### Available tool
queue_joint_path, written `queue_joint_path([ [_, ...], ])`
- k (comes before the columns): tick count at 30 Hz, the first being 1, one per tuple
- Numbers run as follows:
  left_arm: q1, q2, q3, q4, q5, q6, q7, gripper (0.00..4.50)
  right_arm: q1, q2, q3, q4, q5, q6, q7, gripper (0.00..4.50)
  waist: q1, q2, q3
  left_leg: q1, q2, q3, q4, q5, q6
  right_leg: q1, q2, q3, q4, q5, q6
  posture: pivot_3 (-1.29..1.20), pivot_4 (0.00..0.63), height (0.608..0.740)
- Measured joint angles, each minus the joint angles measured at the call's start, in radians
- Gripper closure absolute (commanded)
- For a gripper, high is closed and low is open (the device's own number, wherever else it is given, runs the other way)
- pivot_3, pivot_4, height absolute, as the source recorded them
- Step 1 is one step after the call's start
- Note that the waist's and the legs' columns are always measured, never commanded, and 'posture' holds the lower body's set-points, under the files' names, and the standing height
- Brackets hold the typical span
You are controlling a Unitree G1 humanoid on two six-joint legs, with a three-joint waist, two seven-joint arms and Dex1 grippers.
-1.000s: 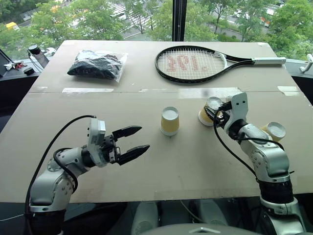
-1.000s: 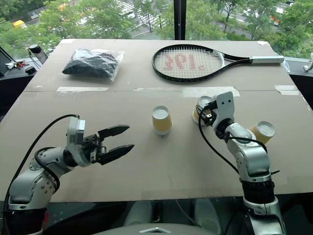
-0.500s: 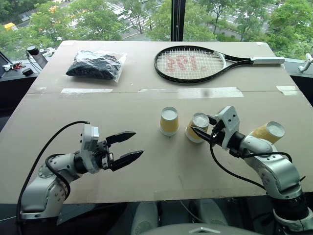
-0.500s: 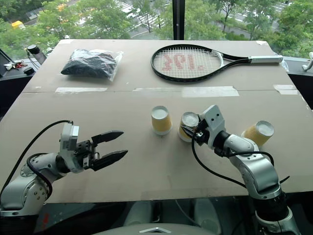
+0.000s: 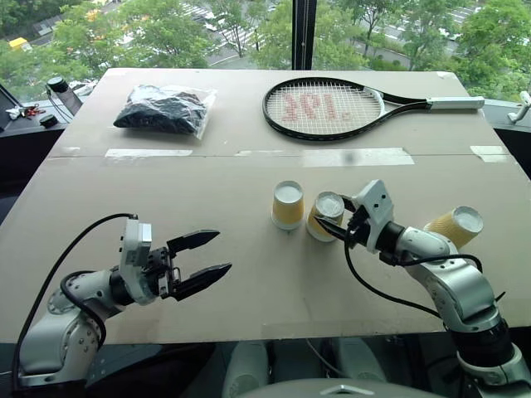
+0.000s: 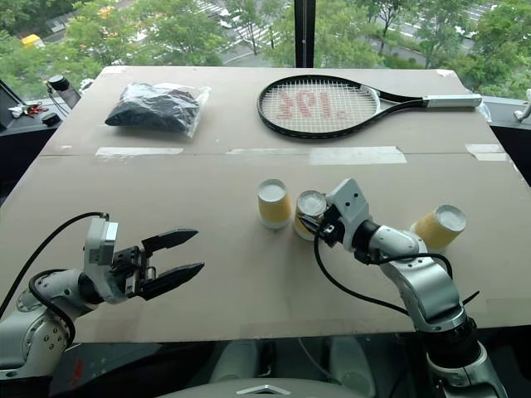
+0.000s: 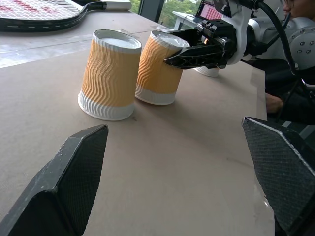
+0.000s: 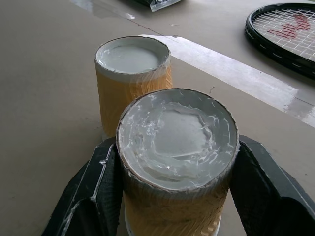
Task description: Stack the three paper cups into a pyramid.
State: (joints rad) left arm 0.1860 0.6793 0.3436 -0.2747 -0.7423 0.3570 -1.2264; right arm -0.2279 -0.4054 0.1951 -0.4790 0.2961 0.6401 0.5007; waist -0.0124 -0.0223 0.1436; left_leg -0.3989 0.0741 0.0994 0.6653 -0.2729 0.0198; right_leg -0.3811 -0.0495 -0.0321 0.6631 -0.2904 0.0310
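- The counter carries everything; a tennis racket lies along its far edge and a bagged dark bundle sits near its far left corner, both well apart from my work.
- My right end effector is clamped on the second cup, pads on its ribbed sides, base up, near the counter's middle.
- My left end effector hangs spread wide and empty toward the near left edge.
- The first cup stands upside down at the counter's middle; the held one sits just beside it, tilted slightly. I can't tell whether the sides touch.
- The third cup stands upside down toward the right edge, behind my right arm.
- To do this step well, I judge I should settle the held cup flat on its rim, close against the first and level with it, then release gently so neither shifts.
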Motion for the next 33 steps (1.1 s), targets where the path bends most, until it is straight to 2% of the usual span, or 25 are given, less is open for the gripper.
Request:
queue_joint_path([
  [19, 0.001, -0.01, 0.0, 0.005, 0.0, -0.005, 0.0, 0.0, -0.032, 0.017, 0.038, 0.018, -0.048, -0.012, 0.003, 1.79, -0.001, 0.0, 0.0, 0.0, 0.0, 0.0, 0.0, 0.0, 0.0, 0.0, 0.0, 0.0, 0.0, 0.0, 0.0, 0.0, 0.15, 0.74],
  [20, 0.001, -0.012, 0.0, 0.005, 0.0, -0.007, 0.0, 0.0, -0.033, 0.016, 0.04, 0.025, -0.05, -0.012, 0.005, 1.18, -0.001, 0.0, 0.0, 0.0, 0.0, 0.0, 0.0, 0.0, 0.0, 0.0, 0.0, 0.0, 0.0, 0.0, 0.0, 0.0, 0.15, 0.74],
  [21, 0.001, -0.015, 0.0, 0.006, 0.0, -0.009, -0.001, 0.0, -0.035, 0.017, 0.041, 0.032, -0.052, -0.012, 0.006, 0.95, -0.001, 0.0, 0.0, 0.0, 0.0, 0.0, 0.0, 0.0, 0.0, 0.0, 0.0, 0.0, 0.0, 0.0, 0.0, 0.0, 0.15, 0.74],
  [23, 0.0, -0.018, 0.0, 0.007, 0.0, -0.014, -0.004, 0.0, -0.04, 0.017, 0.041, 0.045, -0.053, -0.012, 0.012, 0.02, -0.001, 0.0, 0.0, 0.0, 0.0, 0.0, 0.0, 0.0, 0.0, 0.0, 0.0, 0.0, 0.0, 0.0, 0.0, 0.0, 0.15, 0.74],
  [30, -0.007, -0.032, 0.0, 0.011, -0.008, -0.031, -0.02, 0.0, -0.042, 0.008, 0.021, 0.043, -0.047, -0.012, 0.019, 0.02, -0.001, 0.0, 0.0, 0.0, 0.0, 0.0, 0.0, 0.0, 0.0, 0.0, 0.0, 0.0, 0.0, 0.0, 0.0, 0.0, 0.15, 0.74],
  [33, -0.012, -0.068, -0.003, 0.02, -0.005, -0.082, -0.038, 0.0, 0.045, -0.033, -0.107, -0.088, 0.033, -0.023, 0.049, 0.02, 0.007, 0.001, 0.001, -0.001, 0.0, 0.0, 0.0, -0.001, 0.001, 0.0, -0.001, 0.0, -0.001, 0.0, 0.0, 0.0, 0.15, 0.74],
])
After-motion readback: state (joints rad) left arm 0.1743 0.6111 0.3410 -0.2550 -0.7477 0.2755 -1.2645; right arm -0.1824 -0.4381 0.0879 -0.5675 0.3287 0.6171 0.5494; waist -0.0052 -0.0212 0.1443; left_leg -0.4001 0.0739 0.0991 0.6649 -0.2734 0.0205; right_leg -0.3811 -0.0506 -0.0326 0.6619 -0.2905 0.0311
